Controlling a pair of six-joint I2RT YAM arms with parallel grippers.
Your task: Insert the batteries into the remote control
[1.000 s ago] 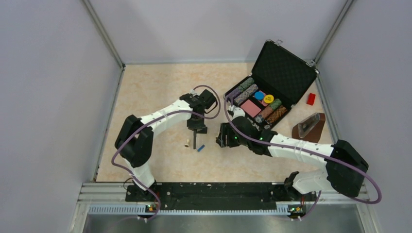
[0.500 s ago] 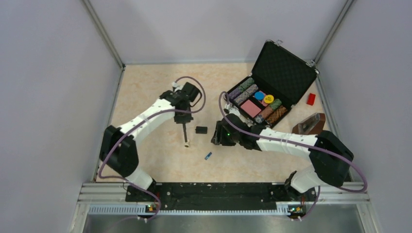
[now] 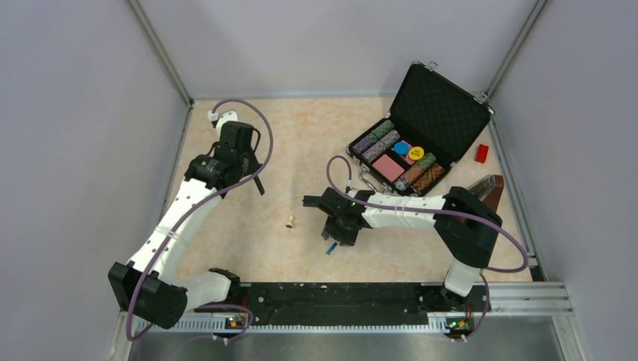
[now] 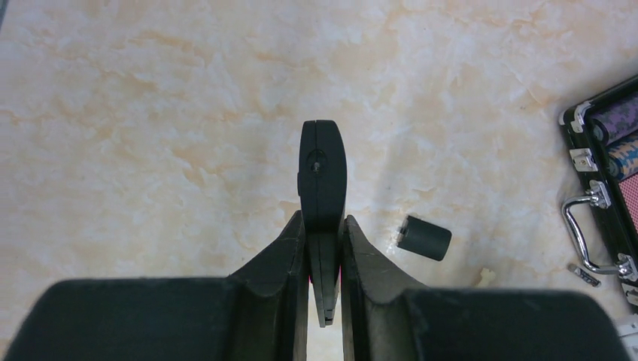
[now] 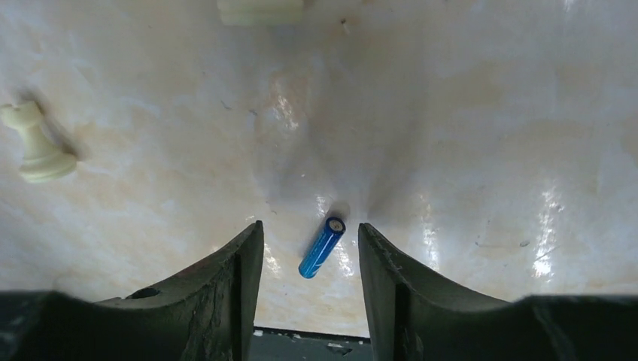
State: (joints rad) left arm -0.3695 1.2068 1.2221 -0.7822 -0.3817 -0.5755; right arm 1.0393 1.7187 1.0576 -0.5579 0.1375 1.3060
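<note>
My left gripper (image 3: 248, 170) is shut on the slim black remote control (image 4: 322, 177) and holds it edge-on above the table at the back left, with the fingers (image 4: 290, 252) clamping its sides. The small black back cover (image 4: 424, 238) lies on the table to its right and also shows in the top view (image 3: 311, 201). One blue battery (image 5: 321, 247) lies on the table between the open fingers of my right gripper (image 5: 310, 259), untouched. It also shows in the top view (image 3: 329, 248), just below the right gripper (image 3: 336, 232). A second, grey battery shows beside the chip case's handle.
A beige pawn peg (image 3: 290, 222) stands left of the battery and shows in the right wrist view (image 5: 36, 147). Another beige piece (image 5: 259, 9) shows at that view's top edge. An open black chip case (image 3: 440, 113), a red block (image 3: 481, 153) and a brown stand (image 3: 479, 197) sit at the right.
My left arm has swung back and left, carrying the remote away from the centre. The back cover still lies on the table. My right gripper has moved nearer, over the battery.
</note>
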